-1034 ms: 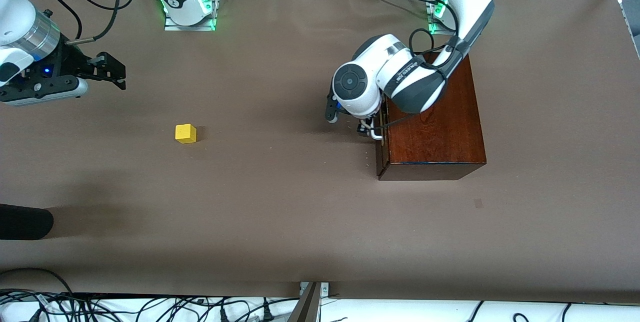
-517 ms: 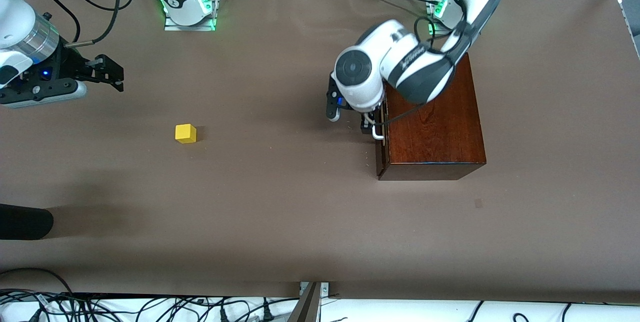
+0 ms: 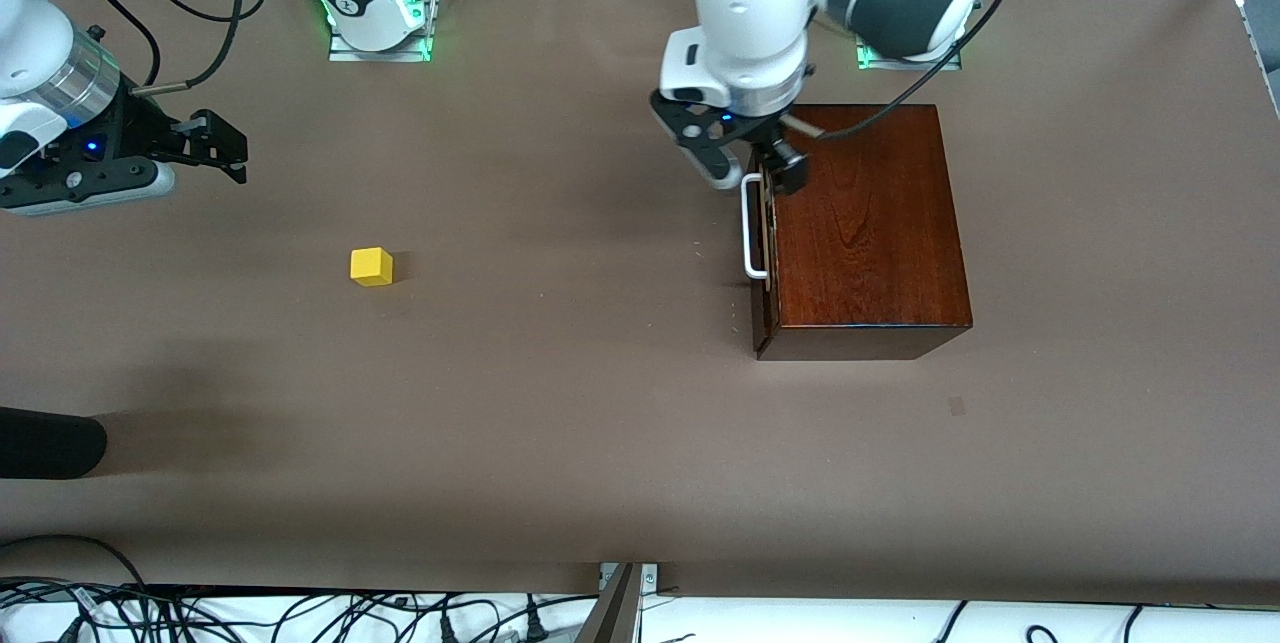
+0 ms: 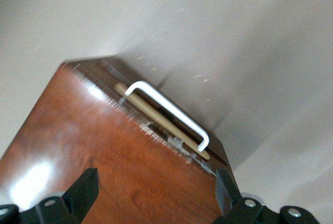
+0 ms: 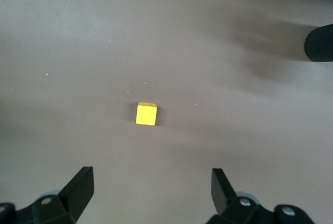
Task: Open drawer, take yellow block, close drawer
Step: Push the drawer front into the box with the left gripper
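Note:
The dark reddish-brown wooden box stands toward the left arm's end of the table. Its drawer is pushed in, with a thin pale strip along its top edge and a white loop handle free. My left gripper is open and empty, over the box's edge by the handle. The left wrist view shows the box top, the handle and the open left gripper. The yellow block lies on the bare table toward the right arm's end. My right gripper is open and waits above the table; its wrist view shows the block ahead of the right gripper.
A dark rounded object lies at the table's edge at the right arm's end, nearer to the front camera than the block; it also shows in the right wrist view. Cables run along the near edge.
My left gripper has moved away from the handle and risen toward the robots' bases, uncovering the handle. The drawer, the block and the right arm have stayed put.

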{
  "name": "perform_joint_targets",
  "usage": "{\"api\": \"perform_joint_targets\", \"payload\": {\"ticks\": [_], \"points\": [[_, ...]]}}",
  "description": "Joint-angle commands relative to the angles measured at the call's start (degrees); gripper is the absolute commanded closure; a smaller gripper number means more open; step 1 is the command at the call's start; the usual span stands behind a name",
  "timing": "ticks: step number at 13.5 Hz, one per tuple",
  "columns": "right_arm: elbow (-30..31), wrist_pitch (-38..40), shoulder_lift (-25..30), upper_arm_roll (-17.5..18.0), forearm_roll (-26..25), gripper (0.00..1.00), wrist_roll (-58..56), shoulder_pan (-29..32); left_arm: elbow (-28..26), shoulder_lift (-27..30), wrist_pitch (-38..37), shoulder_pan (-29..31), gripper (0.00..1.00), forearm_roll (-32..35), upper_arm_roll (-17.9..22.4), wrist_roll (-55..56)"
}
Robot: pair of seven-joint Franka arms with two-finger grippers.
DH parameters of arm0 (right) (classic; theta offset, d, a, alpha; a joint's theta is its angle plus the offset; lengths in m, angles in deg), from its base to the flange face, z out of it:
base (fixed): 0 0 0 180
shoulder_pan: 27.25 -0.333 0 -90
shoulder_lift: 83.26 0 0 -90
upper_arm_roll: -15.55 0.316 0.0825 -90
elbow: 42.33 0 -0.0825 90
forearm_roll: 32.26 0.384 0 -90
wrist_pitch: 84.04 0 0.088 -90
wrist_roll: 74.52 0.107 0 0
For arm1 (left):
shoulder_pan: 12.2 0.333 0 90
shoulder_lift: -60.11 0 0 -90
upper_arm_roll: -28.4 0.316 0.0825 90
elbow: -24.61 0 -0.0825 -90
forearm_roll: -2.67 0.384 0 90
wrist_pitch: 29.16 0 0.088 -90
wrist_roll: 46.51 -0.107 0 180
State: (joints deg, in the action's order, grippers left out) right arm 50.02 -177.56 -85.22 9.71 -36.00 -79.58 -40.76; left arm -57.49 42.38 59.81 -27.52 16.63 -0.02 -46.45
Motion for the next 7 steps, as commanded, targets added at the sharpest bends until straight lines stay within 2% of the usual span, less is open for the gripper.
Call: {"api": "perform_joint_targets", "payload": {"ticks": [1, 4, 6, 7], "points": [[-1.56, 0.89, -0.68, 0.31, -0.4, 0.0, 0.13, 0.59, 6.3, 0.51, -4.32, 6.41, 0.0, -1.56, 0.21, 6.36], [-1.47, 0.97, -0.68, 0.3, -0.23, 0.0, 0.48, 0.59, 5.54, 6.2, -3.46, 6.61, 0.0, -4.8, 9.84, 10.65], [-1.47, 1.32, -0.68, 0.22, 0.39, 0.0, 0.48, 0.68, 1.26, 10.59, -2.06, 6.61, 0.0, -13.04, 18.62, 10.75], [-1.38, 1.41, -0.68, 0.04, 0.91, 0.0, 0.48, 0.76, -2.25, 13.14, -0.83, 6.61, 0.0, -14.38, 22.66, 10.06]]}}
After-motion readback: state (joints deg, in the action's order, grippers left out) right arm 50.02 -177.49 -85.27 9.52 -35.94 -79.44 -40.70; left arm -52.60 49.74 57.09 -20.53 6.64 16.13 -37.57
